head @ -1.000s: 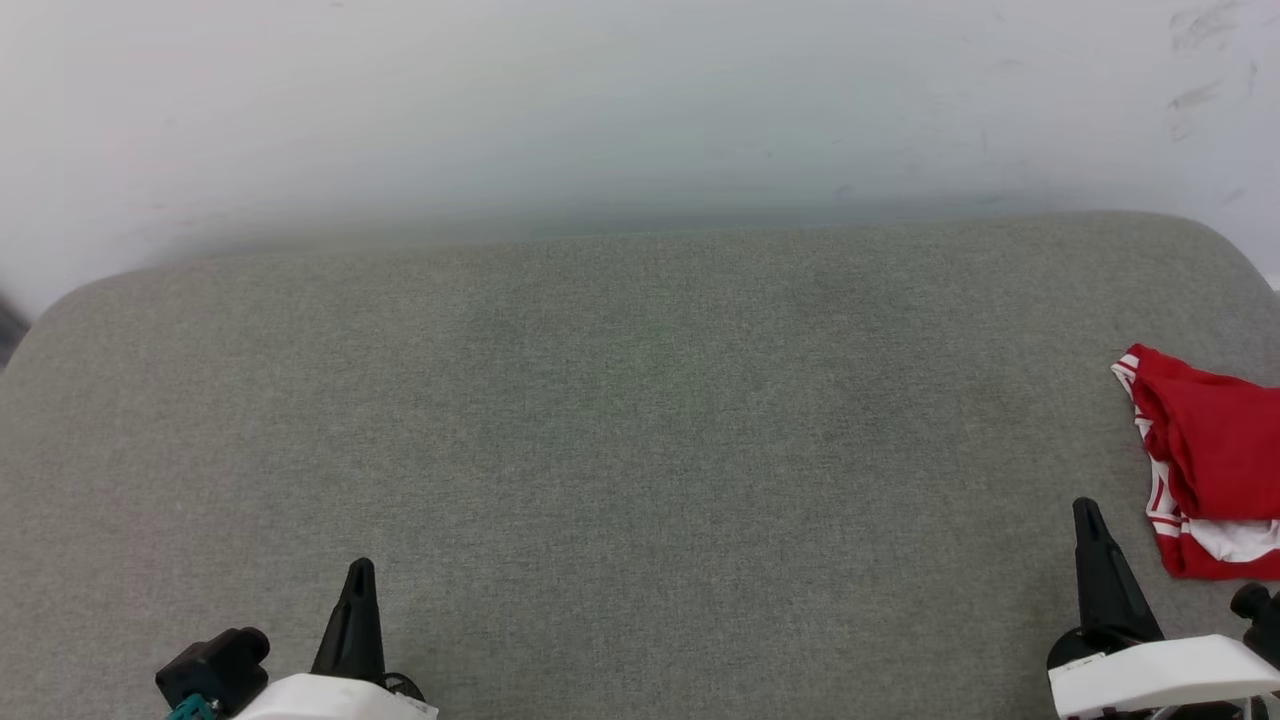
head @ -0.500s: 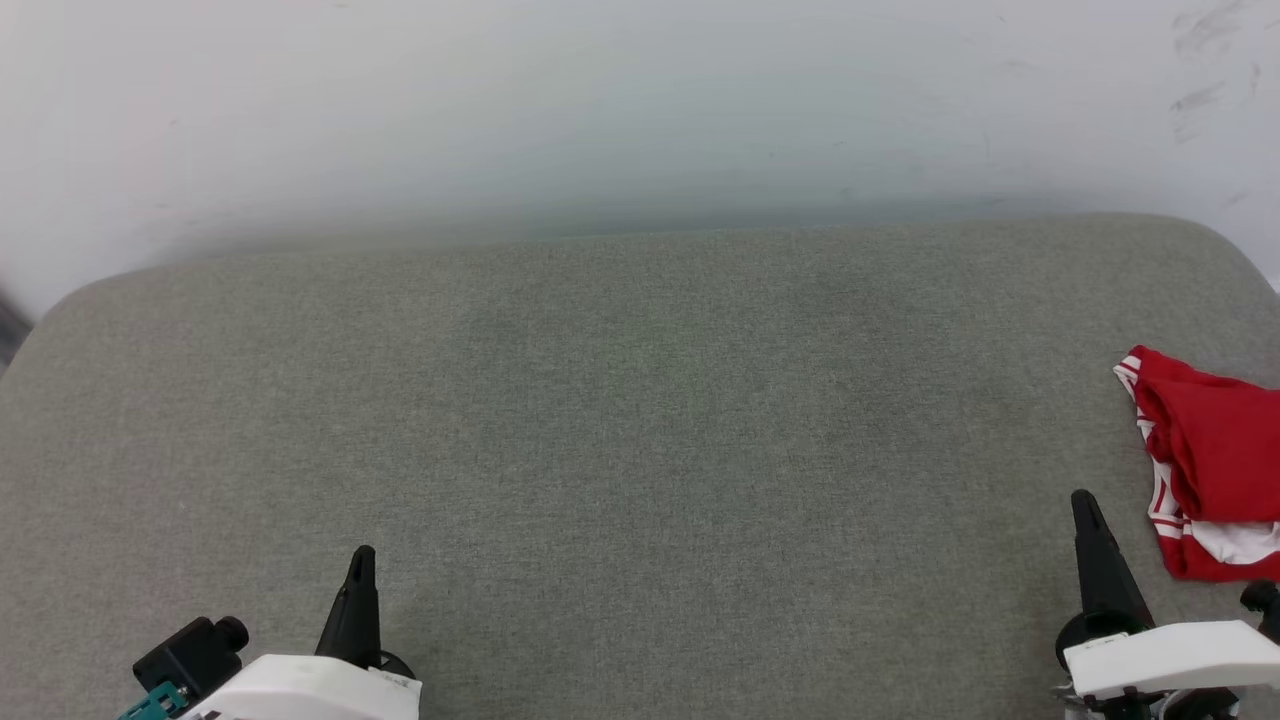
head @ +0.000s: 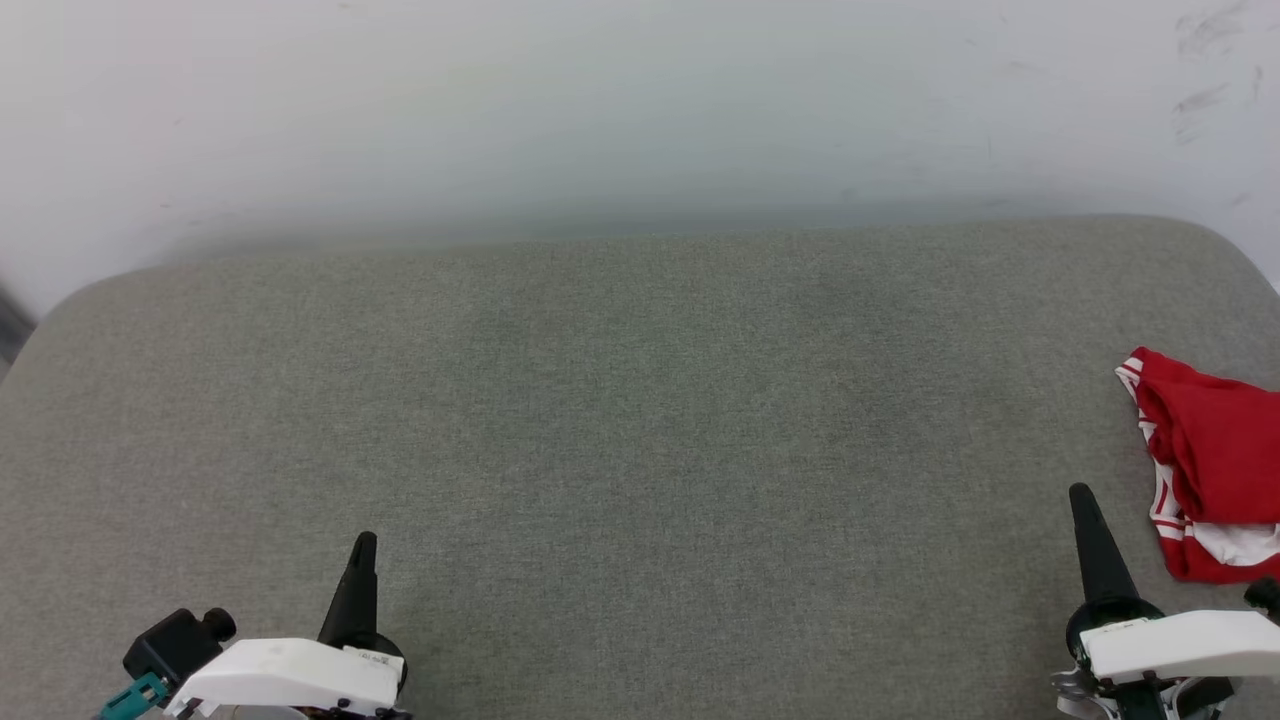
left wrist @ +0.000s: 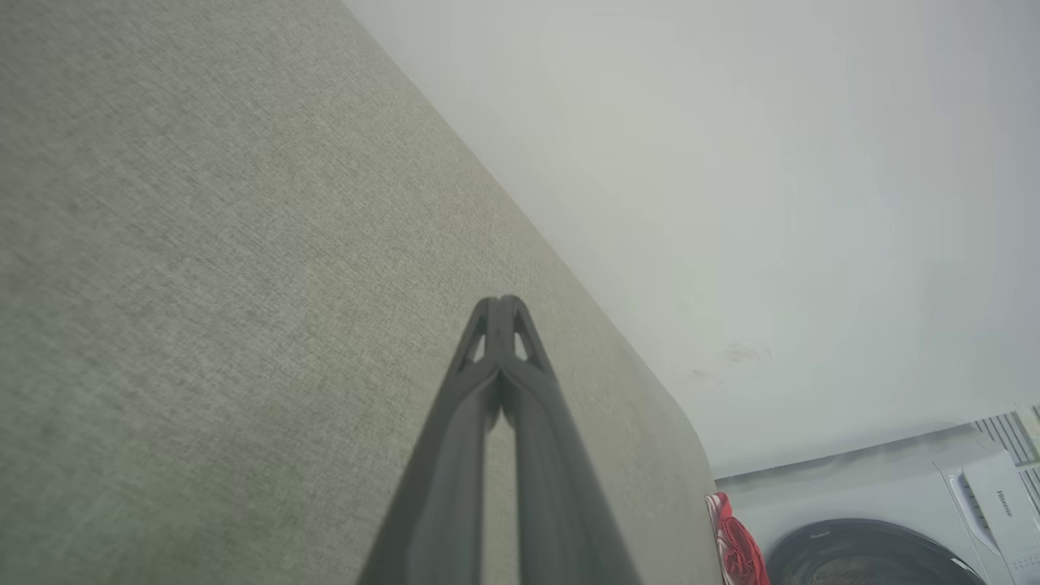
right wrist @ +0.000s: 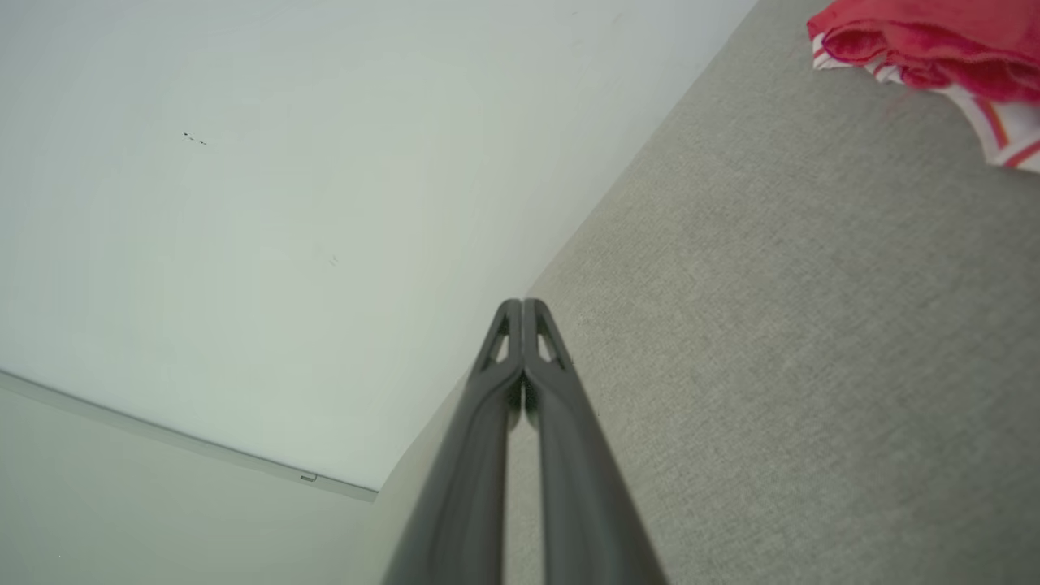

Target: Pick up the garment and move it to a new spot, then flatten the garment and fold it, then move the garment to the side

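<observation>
Grey cloth: it covers the table (head: 640,400) from side to side, with rounded far corners and a pale wall (head: 600,100) right behind it.
Garment, place: the red garment (head: 1215,450) sits folded at the table's right edge, roughly midway between near and far, and it is cut off by the head view's right border.
Garment, lie: the part we can see runs near to far, with white-and-red striped trim down its left side and a white patch at the near end. The whole long axis cannot be told.
Left pincer: the left pincer (head: 365,545) is low at the near left, fingers pressed together and empty, tip pointing far, well apart from the garment.
Right pincer: the right pincer (head: 1080,495) is at the near right, fingers together too and empty, just left of the garment's near end with a gap of grey cloth between.
Left wrist view adds: a white washing machine (left wrist: 886,520) beyond the table's right end. Its round door is too dark to tell what is in the drum. A sliver of red shows at that table end.
Right wrist view adds: the red folds and striped hem up close, lying on the cloth.
</observation>
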Controlling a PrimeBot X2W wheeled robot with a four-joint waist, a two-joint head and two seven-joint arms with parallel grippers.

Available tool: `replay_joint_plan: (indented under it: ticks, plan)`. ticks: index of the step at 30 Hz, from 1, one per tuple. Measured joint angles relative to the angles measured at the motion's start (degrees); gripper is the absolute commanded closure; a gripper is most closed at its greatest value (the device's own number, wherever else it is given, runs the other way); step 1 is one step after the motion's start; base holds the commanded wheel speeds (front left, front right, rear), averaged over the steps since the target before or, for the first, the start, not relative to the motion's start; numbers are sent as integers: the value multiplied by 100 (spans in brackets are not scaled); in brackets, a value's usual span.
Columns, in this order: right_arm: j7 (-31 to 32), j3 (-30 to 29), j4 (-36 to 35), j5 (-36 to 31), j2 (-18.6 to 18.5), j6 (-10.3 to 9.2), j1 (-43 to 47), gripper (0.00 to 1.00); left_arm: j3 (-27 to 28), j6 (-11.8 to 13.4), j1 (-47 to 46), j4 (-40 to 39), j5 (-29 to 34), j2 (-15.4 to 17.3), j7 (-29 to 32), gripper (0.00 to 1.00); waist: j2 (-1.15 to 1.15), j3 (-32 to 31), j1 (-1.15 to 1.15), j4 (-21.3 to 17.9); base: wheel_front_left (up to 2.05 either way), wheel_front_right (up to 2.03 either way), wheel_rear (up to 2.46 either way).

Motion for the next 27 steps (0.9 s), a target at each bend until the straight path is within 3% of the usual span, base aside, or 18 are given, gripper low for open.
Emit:
replay_joint_plan:
  ticks: [27]
  plan:
    - [408, -77, 178, 1547, 3, -1, -219, 100, 198, -254, -300, 261, -1658, -3, 401, 100, 0, -16, 0, 31, 0, 0, 0]
